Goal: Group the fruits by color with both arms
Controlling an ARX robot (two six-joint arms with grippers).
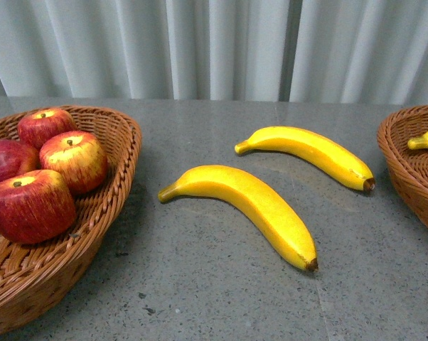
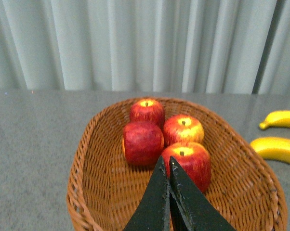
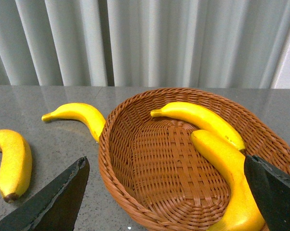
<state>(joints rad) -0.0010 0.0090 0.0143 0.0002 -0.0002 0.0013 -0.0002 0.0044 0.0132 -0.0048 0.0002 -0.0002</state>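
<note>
1. Left gripper (image 2: 168,162): its two black fingers are pressed together tip to tip with nothing between them. It points level from the near side of the left basket (image 2: 87,144), short of the apples.
2. Right gripper (image 3: 164,161): spread wide, with one dark finger at each side of its wrist view and nothing held. It hangs over the near rim of the right basket (image 3: 106,159).
3. Four red apples (image 1: 75,160) sit bunched and touching in the left basket (three show yellow-streaked tops with the stems up, the fourth only its dark red side).
4. Two bananas lie inside the right basket. The rear banana (image 3: 198,118) runs along the far wall, and the front banana (image 3: 227,163) curves toward the gripper. The two meet at the rear one's brown tip. In the front view only a yellow end of one shows above the wicker.
5. Two more bananas lie on the grey table (image 1: 200,298) between the baskets. The near banana (image 1: 249,206) and the far banana (image 1: 313,150) are apart and roughly parallel. Each has its brown tip toward the right basket.
6. Behind the table hangs a pale pleated curtain (image 1: 214,42).
</note>
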